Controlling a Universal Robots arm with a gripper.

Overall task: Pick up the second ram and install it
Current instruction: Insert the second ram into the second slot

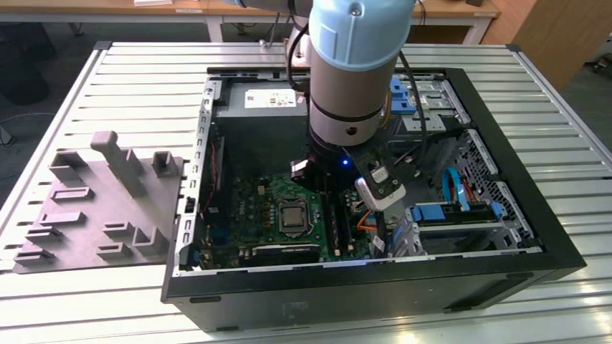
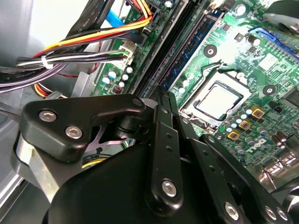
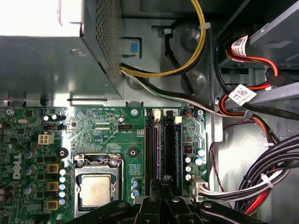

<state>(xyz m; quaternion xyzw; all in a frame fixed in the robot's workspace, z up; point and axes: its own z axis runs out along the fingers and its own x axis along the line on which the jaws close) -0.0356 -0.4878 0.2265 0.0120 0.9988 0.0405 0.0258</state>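
Pincer (image 2: 162,93), fingers together, poised at the black memory slots (image 3: 150,149); blue ram stick (image 2: 194,52) sits in one. Best pressed straight down, evenly, until clips latch.

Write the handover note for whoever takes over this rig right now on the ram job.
Gripper: jaws closed, tips down at the memory slots beside the CPU socket, inside the open case.
Second ram: blue stick standing along the slot rails, running up to the tips. Gripped or just pressed, cannot tell.
Done: pickup. The stick is in the case, away from the grey tray on the exterior view's left.
Left: full seating unconfirmed; end clips cannot be judged.
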